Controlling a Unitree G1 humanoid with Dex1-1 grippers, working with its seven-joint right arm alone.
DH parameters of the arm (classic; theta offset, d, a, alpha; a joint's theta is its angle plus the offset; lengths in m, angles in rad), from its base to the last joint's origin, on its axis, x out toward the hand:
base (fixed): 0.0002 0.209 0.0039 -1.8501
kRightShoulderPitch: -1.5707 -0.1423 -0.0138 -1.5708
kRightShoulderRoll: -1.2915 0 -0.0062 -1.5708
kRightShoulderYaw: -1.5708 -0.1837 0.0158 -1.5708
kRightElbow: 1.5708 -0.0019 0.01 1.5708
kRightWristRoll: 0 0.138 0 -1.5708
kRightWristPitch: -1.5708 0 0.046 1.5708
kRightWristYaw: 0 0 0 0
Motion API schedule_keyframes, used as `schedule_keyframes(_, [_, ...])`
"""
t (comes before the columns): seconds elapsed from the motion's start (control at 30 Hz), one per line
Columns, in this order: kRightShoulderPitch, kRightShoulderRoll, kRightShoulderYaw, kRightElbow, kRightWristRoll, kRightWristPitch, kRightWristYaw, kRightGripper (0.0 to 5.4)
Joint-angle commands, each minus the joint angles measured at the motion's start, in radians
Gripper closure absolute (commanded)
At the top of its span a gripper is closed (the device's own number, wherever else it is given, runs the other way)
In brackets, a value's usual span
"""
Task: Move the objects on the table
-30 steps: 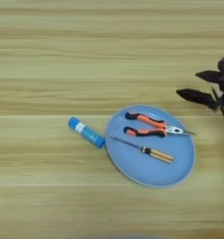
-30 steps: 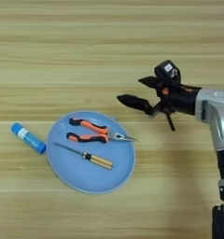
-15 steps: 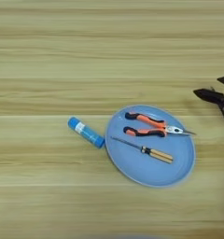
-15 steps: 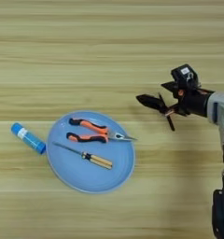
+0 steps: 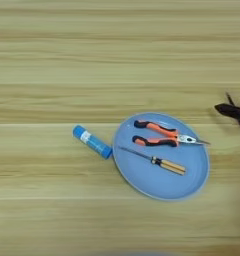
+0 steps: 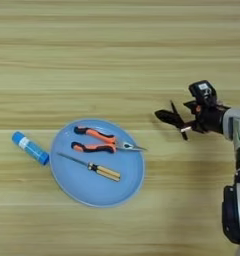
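Tabletop [image 6: 117, 45]: light wood with horizontal grain, filling both views.

Plate [image 6: 72, 180]: large, round, blue, lying in the lower left-centre of the right eye view. It carries two of the objects.

Right arm [image 6: 237, 125]: silver forearm entering from the right edge at mid-height. Its end effector [image 6: 174, 120] sits to the right of the plate, clear of its rim and holding nothing. The two black fingers [image 6: 164, 117] point toward picture left and stand spread apart; the width of the gap appears moderate, though the angle makes this hard to judge exactly.

Pliers [image 6: 99, 142]: orange-and-black handles, lying on the upper half of the plate, tips pointing right and reaching to about the plate's right rim.

Glue stick [image 6: 29, 148]: blue with a white label, lying on the bare tabletop just beside the plate's left rim, slanting down to the right. Whether it touches the rim cannot be confirmed.

Screwdriver [image 6: 92, 168]: thin, yellow-and-black handle, lying on the plate below the pliers, shaft pointing upper left.

Assessment: no object is in hand; the arm is between grasps. Apart from a thin black stick by the right arm's fingers, the glue stick is the only object off the plate. A pick of it would call for a reach across the plate to the far left, fingers aligned across its slanted body.
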Motion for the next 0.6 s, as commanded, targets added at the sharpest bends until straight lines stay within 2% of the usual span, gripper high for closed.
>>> schedule_keyframes(0.03, [-0.114, -0.039, -0.012, 0.039, -0.014, -0.058, -0.046, 0.04])
schedule_keyframes(0.6, [-0.177, -0.005, -0.044, 0.234, -0.018, -0.085, -0.154, 0.04])
